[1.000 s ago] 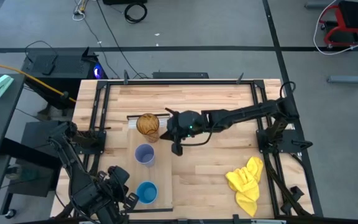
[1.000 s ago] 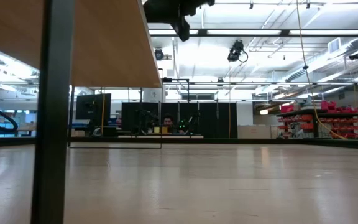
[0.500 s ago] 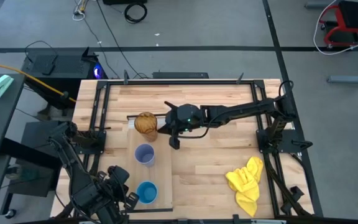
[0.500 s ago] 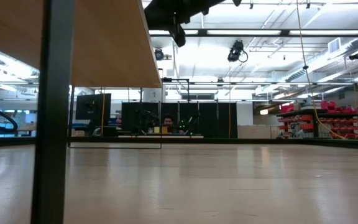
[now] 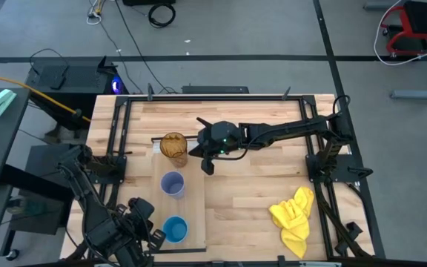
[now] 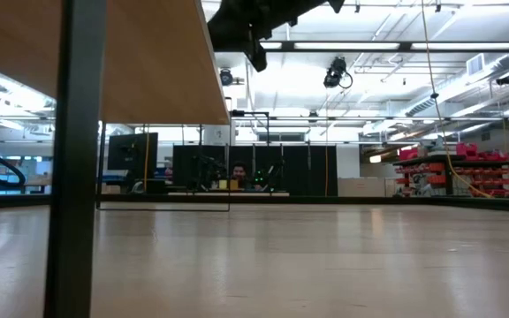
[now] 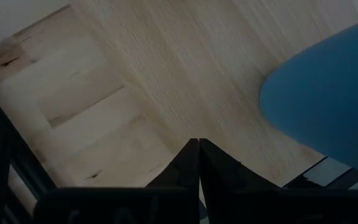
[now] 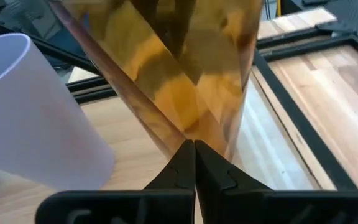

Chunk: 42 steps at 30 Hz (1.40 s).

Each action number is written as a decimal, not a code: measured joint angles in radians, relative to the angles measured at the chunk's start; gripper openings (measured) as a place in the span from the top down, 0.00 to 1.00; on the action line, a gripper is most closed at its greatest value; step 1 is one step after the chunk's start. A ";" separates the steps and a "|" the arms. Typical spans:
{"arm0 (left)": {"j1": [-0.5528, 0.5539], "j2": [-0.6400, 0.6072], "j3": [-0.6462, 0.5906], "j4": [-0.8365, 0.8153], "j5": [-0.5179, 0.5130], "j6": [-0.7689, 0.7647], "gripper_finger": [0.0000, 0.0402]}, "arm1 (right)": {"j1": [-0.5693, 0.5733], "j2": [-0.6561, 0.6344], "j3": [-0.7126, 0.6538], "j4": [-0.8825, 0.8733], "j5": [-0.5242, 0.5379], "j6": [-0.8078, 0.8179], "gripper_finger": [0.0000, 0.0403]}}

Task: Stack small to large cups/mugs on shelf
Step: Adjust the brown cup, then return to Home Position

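1. From the high view I see my right gripper [image 5: 196, 150] just beside the amber tumbler [image 5: 174, 147]. The tumbler stands at the far end of the shelf [image 5: 196, 204], near its white strip. The lavender cup [image 5: 172, 184] stands in the middle of the shelf and the blue cup [image 5: 175, 228] at the near end. My left gripper [image 5: 141, 222] waits at the near left corner, close to the blue cup. A yellow cloth [image 5: 293, 211] lies well apart on the right side of the table [image 5: 258, 185].

2. The low view looks over the table top, under the raised shelf. I see only a dark bit of an arm up top, and no cups.

3. In the left wrist view the two fingers [image 7: 185, 165] meet at their tips and hold nothing. The blue cup [image 7: 328, 106] sits close by.

4. In the right wrist view the fingers [image 8: 182, 163] are pressed together with nothing between them. The amber tumbler [image 8: 185, 68] is right in front, and it looks tilted here. The lavender cup [image 8: 30, 118] is beside it.

5. I think I have to back away from the tumbler. To do it well I need not spread the fingers, just draw them away from its side. If I push while they are closed, the tumbler could tip. The lavender cup is near, so I must not bump it.
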 joint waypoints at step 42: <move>-0.013 -0.264 0.000 -0.026 -0.525 0.304 0.96 | 0.013 -0.525 0.001 -0.374 -0.045 0.191 0.98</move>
